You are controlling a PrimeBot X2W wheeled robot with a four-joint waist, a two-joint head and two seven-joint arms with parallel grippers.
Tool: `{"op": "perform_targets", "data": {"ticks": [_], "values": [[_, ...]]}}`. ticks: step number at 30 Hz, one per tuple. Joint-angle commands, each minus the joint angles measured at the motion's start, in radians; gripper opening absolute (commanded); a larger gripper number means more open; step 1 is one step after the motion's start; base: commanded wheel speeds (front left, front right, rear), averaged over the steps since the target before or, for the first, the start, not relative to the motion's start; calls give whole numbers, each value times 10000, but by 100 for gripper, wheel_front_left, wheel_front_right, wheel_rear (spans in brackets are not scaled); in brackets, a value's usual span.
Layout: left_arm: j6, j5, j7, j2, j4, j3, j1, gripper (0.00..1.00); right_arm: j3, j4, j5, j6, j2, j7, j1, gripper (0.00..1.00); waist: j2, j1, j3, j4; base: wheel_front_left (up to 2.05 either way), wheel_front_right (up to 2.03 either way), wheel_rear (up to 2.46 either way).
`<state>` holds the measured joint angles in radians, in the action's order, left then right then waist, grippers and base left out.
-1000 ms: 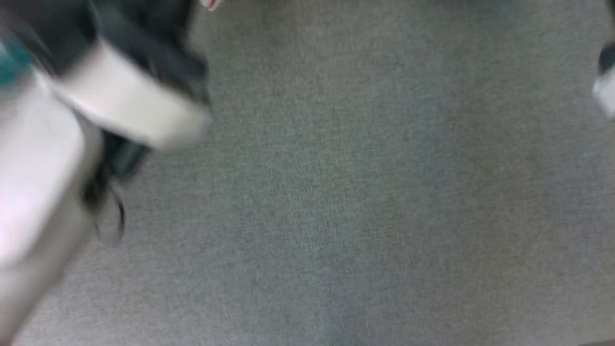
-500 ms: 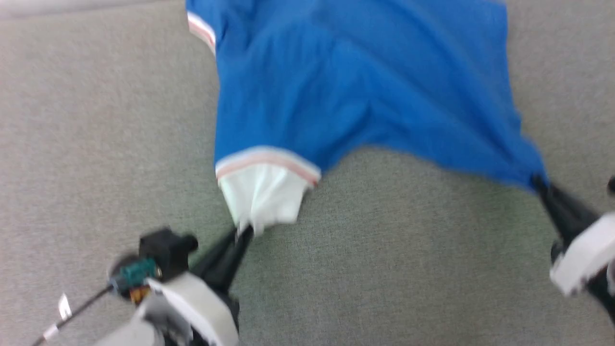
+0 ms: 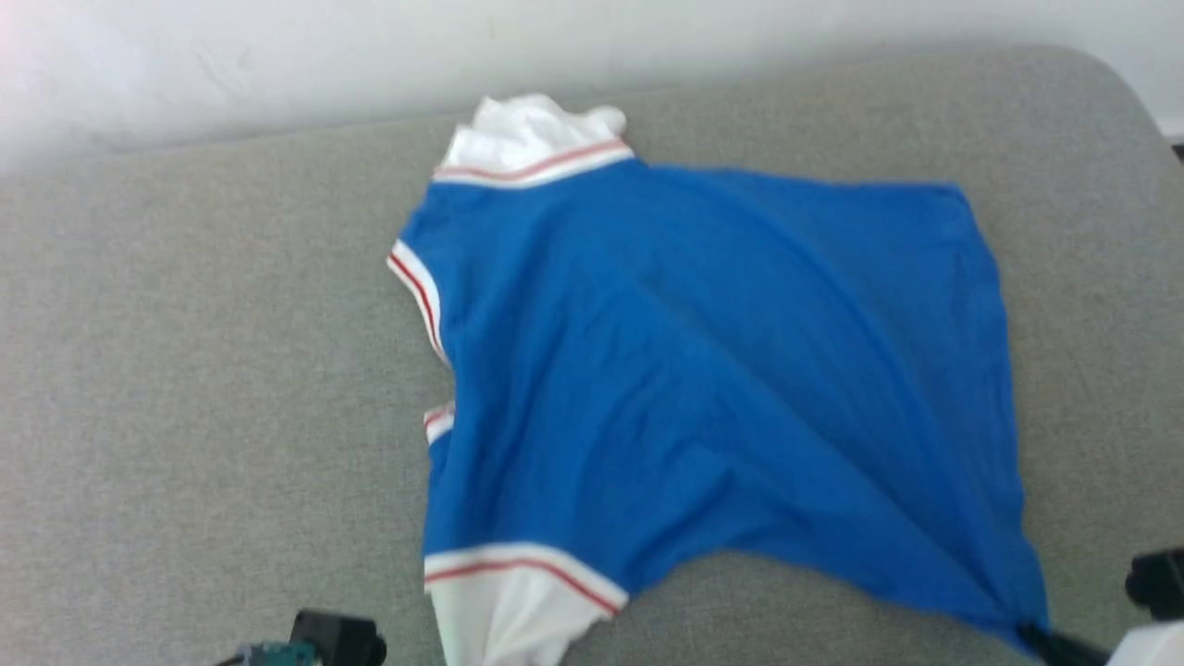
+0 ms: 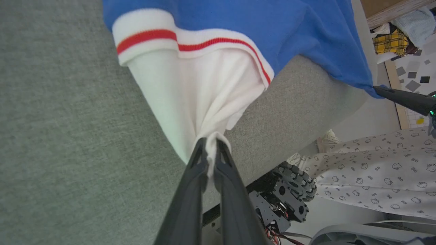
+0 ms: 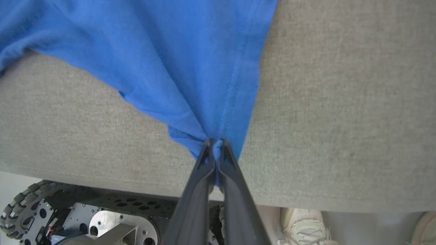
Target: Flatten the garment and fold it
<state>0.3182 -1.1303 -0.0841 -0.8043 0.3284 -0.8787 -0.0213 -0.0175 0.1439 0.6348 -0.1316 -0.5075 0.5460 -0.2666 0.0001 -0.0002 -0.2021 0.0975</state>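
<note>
While both arms grip the near edge, the garment (image 3: pixel 703 370) lies spread on the grey tabletop (image 3: pixel 185 370). It lies sideways: collar to the left, hem to the right, one white sleeve at the far edge and one at the near edge.

Left end effector (image 4: pixel 211 149): jaws closed almost fully, with the tip of the near sleeve (image 4: pixel 197 92) gathered into a white pinch between them. Fabric fans out from the pinch up to the red stripe.

Right end effector (image 5: pixel 216 144): jaws closed just as tightly on the near right hem corner (image 3: pixel 1017 610), with blue cloth bunched between the tips. The hem seam runs straight into the grip.

Cloth state: long diagonal creases run from the right grip across the blue body, and the near edge curves inward between the two held points. The far sleeve (image 3: pixel 532 139) looks crumpled and partly tucked. The collar side shows a small folded-under flap.

Step in hand, by my judgement: flattening — no fold is made yet.

Next move calls for:
- drawing the two held points apart, left and right, until the near edge runs straight and the diagonals ease
- keeping the pull low and gentle, since soft knit stretches and could drag the whole shirt towards the near edge
- setting both corners down flat before letting go, then seeing to the far sleeve

Risk: both grips sit close to the near rim of the tabletop, so a further near pull could take cloth over the edge.
</note>
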Motion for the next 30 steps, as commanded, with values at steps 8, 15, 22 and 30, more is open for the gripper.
{"op": "perform_targets", "data": {"ticks": [8, 15, 22, 30], "values": [[247, -1043, -481, -752, 921, -123, 1216, 0, 499, 802, 730, 9, -46, 1741, -1319, 0, -1, 2, 375, -85, 0, 0, 0], [591, -527, 347, -1165, 1393, 493, 1082, 0, 1392, 1539, 456, 9, 227, 1408, -1309, 0, -1, 2, 292, -200, 0, 0, 0], [711, 815, 671, -1257, 1791, 1025, -430, 0, 1563, 1841, -27, 9, 63, 355, 21, 0, -1, 2, -407, -140, 0, 0, 0], [502, 2607, 521, -1080, 1557, 1509, -3130, 0, 1600, 1682, -518, 9, -353, -990, 2038, 0, -1, 2, -1643, -82, 0, 0, 0]]}}
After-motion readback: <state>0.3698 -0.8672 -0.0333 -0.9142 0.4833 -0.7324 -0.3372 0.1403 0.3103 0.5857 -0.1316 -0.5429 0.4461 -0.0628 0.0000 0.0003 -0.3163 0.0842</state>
